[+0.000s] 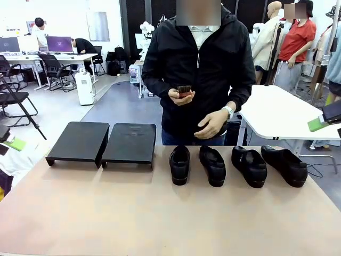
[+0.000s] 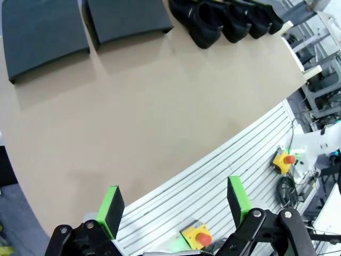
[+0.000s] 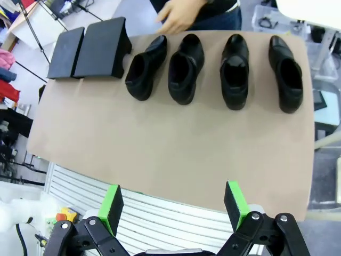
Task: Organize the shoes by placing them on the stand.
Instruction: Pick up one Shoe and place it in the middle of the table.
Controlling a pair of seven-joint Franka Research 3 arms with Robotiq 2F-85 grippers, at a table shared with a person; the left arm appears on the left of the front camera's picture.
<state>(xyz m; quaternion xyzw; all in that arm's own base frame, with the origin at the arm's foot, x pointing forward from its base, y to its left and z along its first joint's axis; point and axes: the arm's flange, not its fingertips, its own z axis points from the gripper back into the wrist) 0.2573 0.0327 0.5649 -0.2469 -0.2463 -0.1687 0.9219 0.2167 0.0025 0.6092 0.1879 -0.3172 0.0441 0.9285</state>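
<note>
Four shoes (image 1: pixel 213 166) in row, far right of table (image 1: pixel 160 218); stand (image 1: pixel 128 141) far left. My left gripper (image 2: pixel 175 202) & right gripper (image 3: pixel 173 201): jaws apart, near edge.

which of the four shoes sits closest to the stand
The leftmost shoe in the front view, at the end of the row next to the stand. The other three lie farther toward the robot's right.

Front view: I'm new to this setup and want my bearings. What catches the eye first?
Four black shoes stand in a row on the right half of the table, near its far edge. Left of them sit the two low black platforms of the stand, side by side with nothing on them. Behind, a person holds a small block in one hand.
</note>
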